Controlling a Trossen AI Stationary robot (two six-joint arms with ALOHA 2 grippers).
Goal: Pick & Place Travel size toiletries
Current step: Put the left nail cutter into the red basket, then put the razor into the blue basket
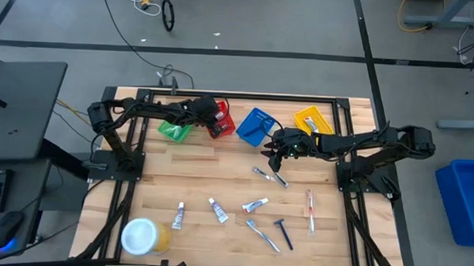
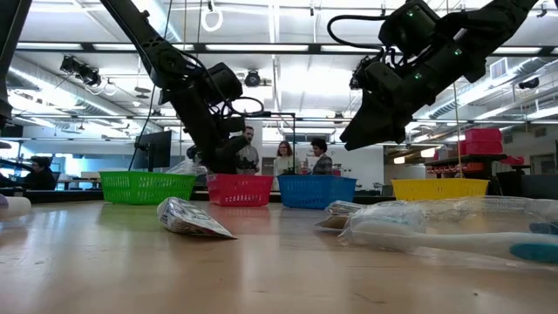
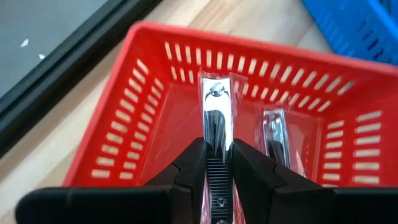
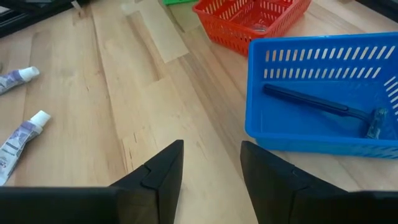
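Nail clipper (image 3: 216,118), shiny and wrapped in clear film, is what I have pinched in the left gripper (image 3: 217,163), jaws closed on its sides, held just above the red basket (image 3: 118,124). A second clipper (image 3: 274,134) already lies inside that basket. On my overhead feed the left gripper (image 1: 208,112) sits over the red basket (image 1: 221,124), between the green basket (image 1: 173,130) and the blue basket (image 1: 255,126). My right gripper (image 4: 211,165) hovers with its jaws apart, holding nothing, over bare worktop (image 4: 143,93) just beside the blue basket (image 4: 311,134), where a dark razor (image 4: 323,106) lies. Loose tubes (image 1: 216,209), what looks like a toothbrush (image 1: 263,234) and another razor (image 1: 282,232) are scattered across the near half of the worktop.
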